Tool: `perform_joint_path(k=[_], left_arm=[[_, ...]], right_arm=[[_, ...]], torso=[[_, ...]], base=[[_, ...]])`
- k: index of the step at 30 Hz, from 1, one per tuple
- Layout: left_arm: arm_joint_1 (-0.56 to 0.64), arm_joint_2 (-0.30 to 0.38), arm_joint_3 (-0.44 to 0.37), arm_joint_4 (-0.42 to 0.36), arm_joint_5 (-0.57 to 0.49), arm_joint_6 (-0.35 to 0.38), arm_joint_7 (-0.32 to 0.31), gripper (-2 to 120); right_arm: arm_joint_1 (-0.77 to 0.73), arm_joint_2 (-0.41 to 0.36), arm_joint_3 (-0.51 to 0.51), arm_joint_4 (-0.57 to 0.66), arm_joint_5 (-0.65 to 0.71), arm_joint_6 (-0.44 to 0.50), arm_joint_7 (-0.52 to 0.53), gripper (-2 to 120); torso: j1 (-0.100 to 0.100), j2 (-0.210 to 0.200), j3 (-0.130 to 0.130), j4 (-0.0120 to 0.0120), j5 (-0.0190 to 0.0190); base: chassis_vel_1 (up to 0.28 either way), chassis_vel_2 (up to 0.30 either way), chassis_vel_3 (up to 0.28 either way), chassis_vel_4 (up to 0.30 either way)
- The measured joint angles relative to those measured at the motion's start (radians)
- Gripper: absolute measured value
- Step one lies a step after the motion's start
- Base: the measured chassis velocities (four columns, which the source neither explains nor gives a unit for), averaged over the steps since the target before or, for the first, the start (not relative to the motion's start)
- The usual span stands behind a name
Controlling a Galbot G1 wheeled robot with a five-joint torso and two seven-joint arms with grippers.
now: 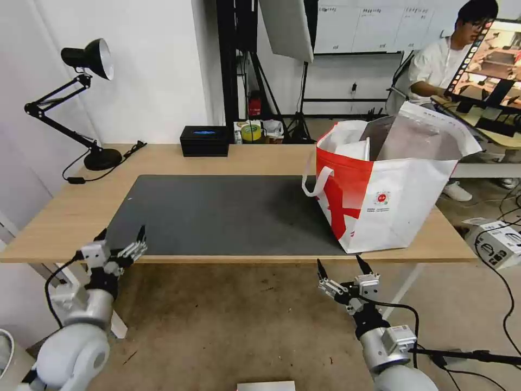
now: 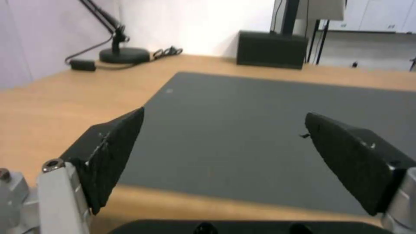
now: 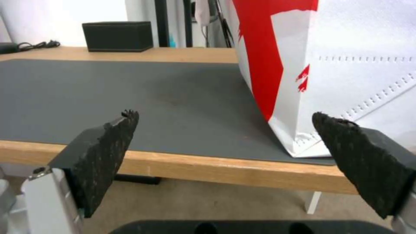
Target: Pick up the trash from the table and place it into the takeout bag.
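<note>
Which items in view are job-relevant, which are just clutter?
Job:
takeout bag, standing open on the table
left hand, open, at the table's near edge
right hand, open, below that edge

Clutter:
black tissue box
desk lamp
dark grey mat

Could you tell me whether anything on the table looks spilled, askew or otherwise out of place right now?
Nothing stands out. The takeout bag stands upright and open on the table, partly on the dark mat. The black box and lamp sit upright along the far edge. The left hand and right hand are open, holding nothing.
</note>
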Motion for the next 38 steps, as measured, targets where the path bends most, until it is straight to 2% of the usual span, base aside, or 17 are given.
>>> perform_joint_path(k=[4, 10, 38], left_arm=[[0.056, -0.046, -0.008, 0.0, 0.034, -0.029, 0.02, 100], [0.092, -0.072, -0.012, 0.0, 0.049, -0.054, 0.035, 100], [0.09, -0.07, -0.013, -0.002, 0.04, -0.056, 0.042, 100]], right_arm=[[0.0, 0.0, 0.0, 0.0, 0.0, 0.0, 0.0, 100], [0.0, 0.0, 0.0, 0.0, 0.0, 0.0, 0.0, 100], [0.0, 0.0, 0.0, 0.0, 0.0, 0.0, 0.0, 100]], torso=[[0.0, 0.0, 0.0, 0.0, 0.0], [0.0, 0.0, 0.0, 0.0, 0.0], [0.0, 0.0, 0.0, 0.0, 0.0]], base=[[0.0, 0.0, 0.0, 0.0], [0.0, 0.0, 0.0, 0.0], [0.0, 0.0, 0.0, 0.0]])
